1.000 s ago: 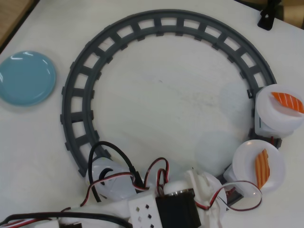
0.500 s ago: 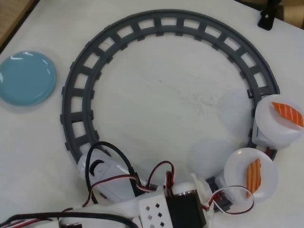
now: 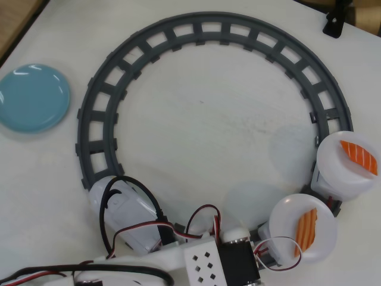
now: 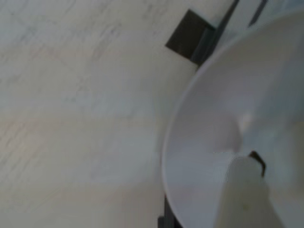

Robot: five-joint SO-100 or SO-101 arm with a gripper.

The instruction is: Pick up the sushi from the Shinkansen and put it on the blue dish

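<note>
In the overhead view the blue dish (image 3: 33,97) lies far up and to the left of the arm (image 3: 223,262), bare, well apart from everything and outside the grey ring of track (image 3: 214,30). Nearer, just left of the arm's body, the white nose of the Shinkansen (image 3: 122,208) sits on the lower-left curve of the track, with black and red-white cables (image 3: 146,208) draped over it and partly hiding it. The arm itself covers the bottom stretch of the track and whatever car is beneath it. To its right stands a white plate (image 3: 297,226) carrying the orange-and-pale striped piece (image 3: 306,229), and further right and up a second white plate (image 3: 348,164) with the orange salmon piece (image 3: 359,156).

The wrist view is blurred: a white plate rim (image 4: 190,118) fills the right side, with a pale fingertip (image 4: 244,190) over it at bottom right. Whether the gripper is wide or narrow cannot be told. The pale sushi cannot be made out in either view.
</note>
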